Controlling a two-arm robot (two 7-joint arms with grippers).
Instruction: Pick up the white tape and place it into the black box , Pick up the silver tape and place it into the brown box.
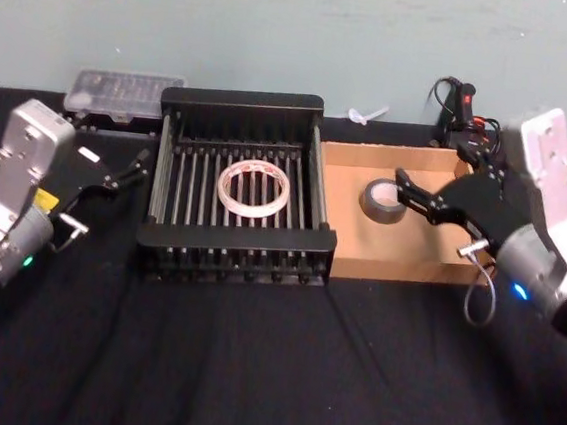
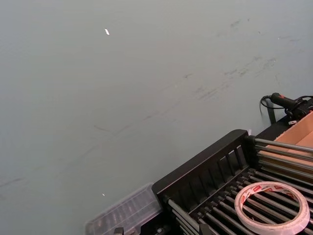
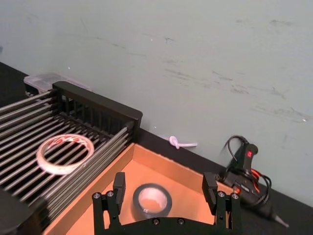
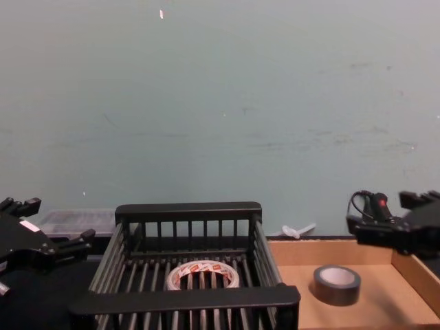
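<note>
The white tape (image 1: 254, 188) lies flat on the barred bottom of the black box (image 1: 244, 101), also seen in the left wrist view as the white tape (image 2: 272, 207) and low in the chest view as the white tape (image 4: 204, 274). The silver tape (image 1: 383, 201) lies flat in the brown box (image 1: 399, 268), close to its wall beside the crate. My right gripper (image 1: 434, 169) hovers open over the brown box, above and to the right of the silver tape (image 3: 152, 199), with nothing held. My left gripper (image 1: 130, 170) stands open and holding nothing, to the left of the black box.
A clear plastic case (image 1: 124, 92) sits behind the crate's left corner. A black glue gun with cable (image 1: 460, 104) and a small white piece (image 1: 368, 113) lie by the wall behind the brown box. The black table (image 1: 248, 370) stretches in front.
</note>
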